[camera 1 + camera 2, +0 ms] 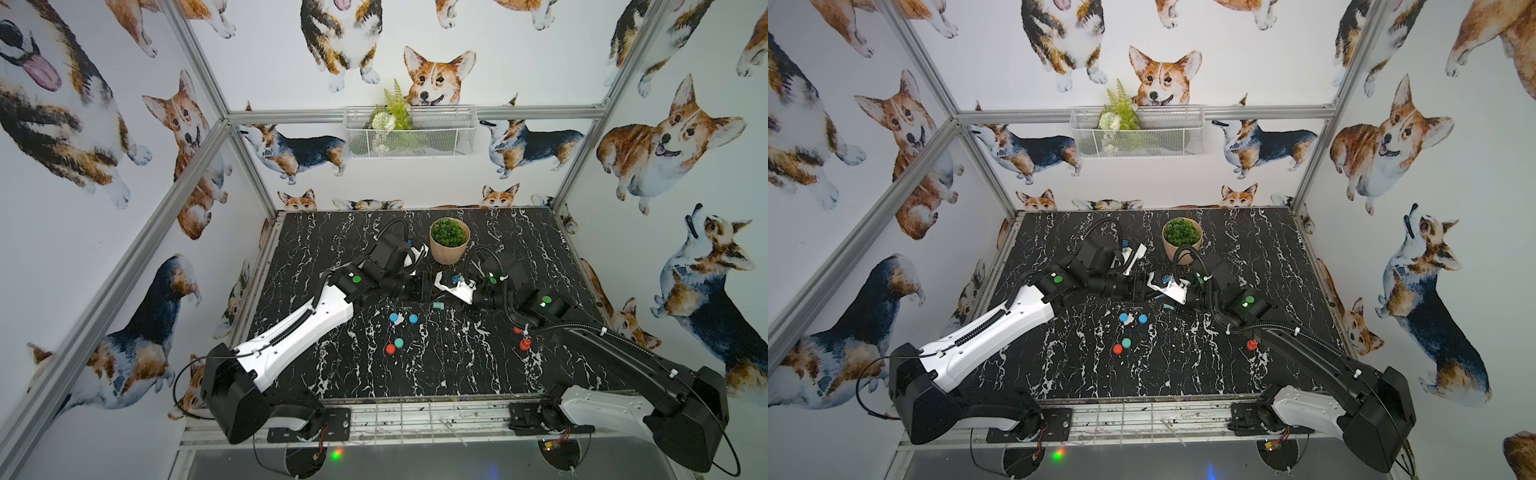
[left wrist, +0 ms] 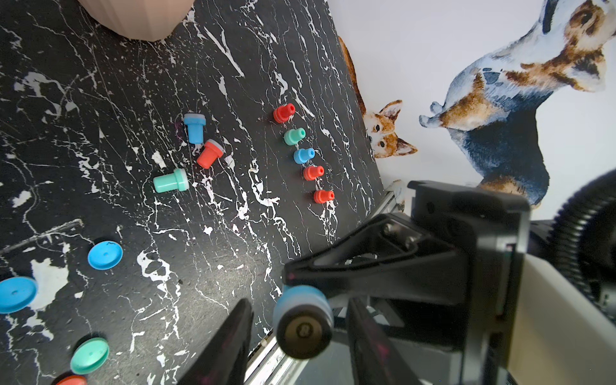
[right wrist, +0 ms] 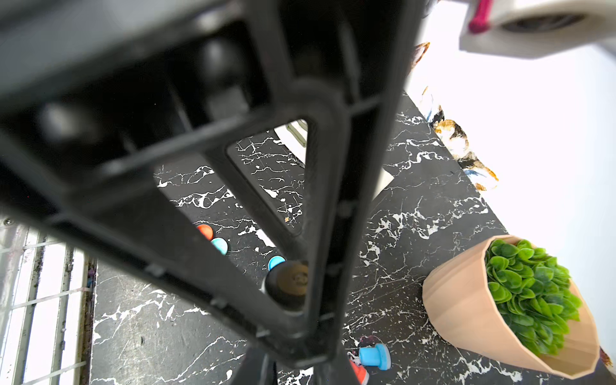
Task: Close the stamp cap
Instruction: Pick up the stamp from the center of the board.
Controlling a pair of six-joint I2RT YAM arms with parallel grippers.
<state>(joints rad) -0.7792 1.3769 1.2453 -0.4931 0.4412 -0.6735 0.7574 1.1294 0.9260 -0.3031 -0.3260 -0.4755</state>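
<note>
Left wrist view: the right gripper is clamped on the stamp, which is held above the table with its dark face bare. The left gripper has its fingers apart, one on either side. Right wrist view: the stamp hangs mid-air. Top view: loose caps lie near. The stamp is probably light, hard and slick, so pinch the stem.

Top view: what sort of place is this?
Probably a robot test cell, not a home: metal frame, corgi-print walls around a marble-look table, left arm and right arm mounted at its front edge.
</note>
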